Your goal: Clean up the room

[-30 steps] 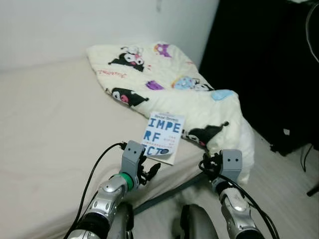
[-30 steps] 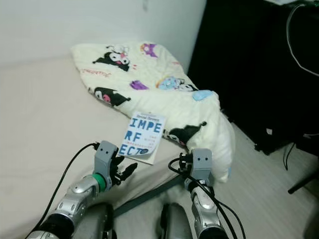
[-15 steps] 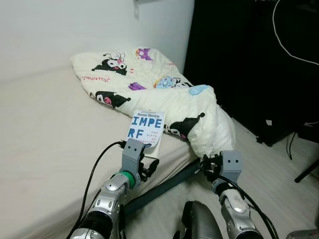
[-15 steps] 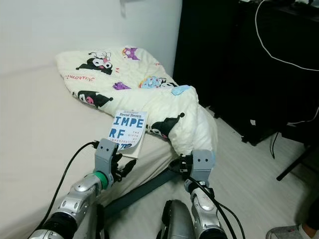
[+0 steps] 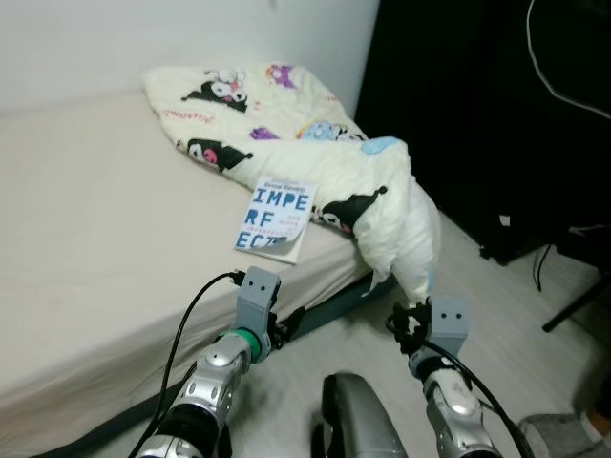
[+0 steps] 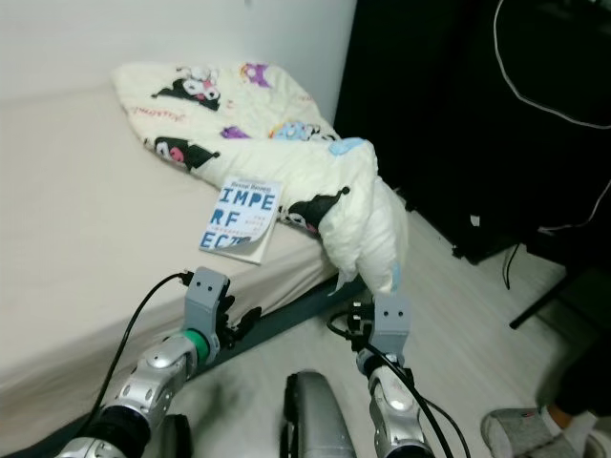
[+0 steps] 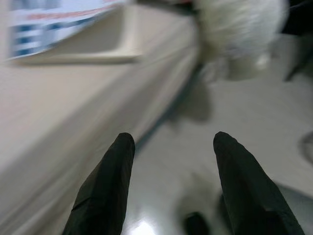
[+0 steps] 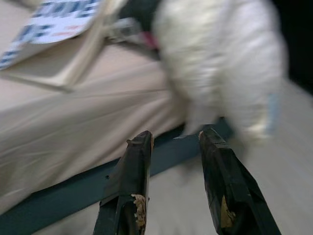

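Observation:
A white book [image 5: 275,218] with blue letters lies near the edge of the beige bed [image 5: 105,219]. Beside it a cream blanket [image 5: 315,153] printed with cartoon figures is bunched up, one end hanging over the bed's corner toward the floor. My left gripper [image 5: 284,322] is held low in front of the bed's side, open and empty, short of the book. My right gripper [image 5: 401,321] hovers over the floor below the hanging blanket end, also open and empty. The left wrist view has the book [image 7: 49,24] beyond the left gripper [image 7: 173,137]; the right wrist view has the blanket [image 8: 220,63] beyond the right gripper [image 8: 176,133].
A dark bed-frame rail [image 5: 334,303] runs along the mattress side. Black furniture [image 5: 496,114] with hanging cables stands at the right. Pale floor [image 5: 506,315] lies between it and the bed. A grey shoe or foot [image 6: 530,434] is at the lower right.
The camera has shifted back, so the bed and book look farther off and more floor is seen. Both grippers stay open, low in front of me.

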Robot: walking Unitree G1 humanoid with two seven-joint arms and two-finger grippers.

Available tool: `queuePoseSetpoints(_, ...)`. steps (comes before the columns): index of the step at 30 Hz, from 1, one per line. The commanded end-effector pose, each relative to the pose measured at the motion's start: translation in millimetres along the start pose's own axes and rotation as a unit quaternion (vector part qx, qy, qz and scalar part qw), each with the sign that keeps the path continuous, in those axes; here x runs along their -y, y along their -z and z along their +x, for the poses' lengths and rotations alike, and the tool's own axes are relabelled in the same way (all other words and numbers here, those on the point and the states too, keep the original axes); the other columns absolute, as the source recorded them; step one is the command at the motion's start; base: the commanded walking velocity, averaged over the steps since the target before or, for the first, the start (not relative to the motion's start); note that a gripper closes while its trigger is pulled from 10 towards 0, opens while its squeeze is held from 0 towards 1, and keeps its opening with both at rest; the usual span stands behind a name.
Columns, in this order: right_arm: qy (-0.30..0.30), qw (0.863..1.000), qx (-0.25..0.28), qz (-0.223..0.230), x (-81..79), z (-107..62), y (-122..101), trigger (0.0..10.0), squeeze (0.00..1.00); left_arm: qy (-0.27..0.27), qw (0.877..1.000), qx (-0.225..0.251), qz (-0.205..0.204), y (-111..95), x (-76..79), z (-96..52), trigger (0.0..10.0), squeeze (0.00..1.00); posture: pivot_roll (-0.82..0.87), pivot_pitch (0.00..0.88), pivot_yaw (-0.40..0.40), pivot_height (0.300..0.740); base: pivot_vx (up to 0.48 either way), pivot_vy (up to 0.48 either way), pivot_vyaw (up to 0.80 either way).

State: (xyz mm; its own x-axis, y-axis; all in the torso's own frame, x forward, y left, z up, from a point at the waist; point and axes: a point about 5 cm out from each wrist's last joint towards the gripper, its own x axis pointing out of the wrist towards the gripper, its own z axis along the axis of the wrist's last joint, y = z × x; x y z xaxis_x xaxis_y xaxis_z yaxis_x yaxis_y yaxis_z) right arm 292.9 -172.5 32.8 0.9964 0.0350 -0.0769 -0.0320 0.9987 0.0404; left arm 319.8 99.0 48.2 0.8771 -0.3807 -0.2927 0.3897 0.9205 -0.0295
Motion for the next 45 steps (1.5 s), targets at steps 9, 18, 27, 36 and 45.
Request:
queuePoseSetpoints(9,0.004,1.0,-0.003,0.005,3.0,-0.8,0.8,10.0,0.0,-0.004,1.0,-0.01,-0.002,5.9,0.1,-0.8,10.0,0.0,-0.01,0.102,-0.001,0.592,0.0,0.0,0.0)
queuePoseSetpoints(18,-0.002,1.0,0.014,-0.013,3.4,1.5,-6.4,10.0,0.0,-0.015,0.997,0.022,-0.071,-11.6,-0.8,4.0,10.0,0.0,-0.01,0.102,-0.004,0.592,0.0,0.0,0.0)
queuePoseSetpoints(27,-0.007,0.999,0.038,-0.023,4.3,6.2,-18.4,10.0,0.0,0.035,0.989,0.075,-0.121,-54.2,22.0,18.6,10.0,0.0,-0.03,0.124,-0.015,0.592,0.0,0.0,0.0)
queuePoseSetpoints(36,-0.012,0.996,0.076,-0.037,3.8,10.2,-37.7,10.0,0.0,0.042,0.988,0.01,-0.15,-64.9,57.1,42.8,10.0,0.0,-0.08,0.212,-0.017,0.592,0.0,0.0,0.0)
queuePoseSetpoints(45,-0.002,0.995,0.087,-0.057,8.1,11.8,-47.4,10.0,0.0,0.01,0.956,-0.028,-0.293,-56.9,55.8,44.7,10.0,0.0,-0.13,0.242,-0.024,0.587,0.0,0.0,0.0)
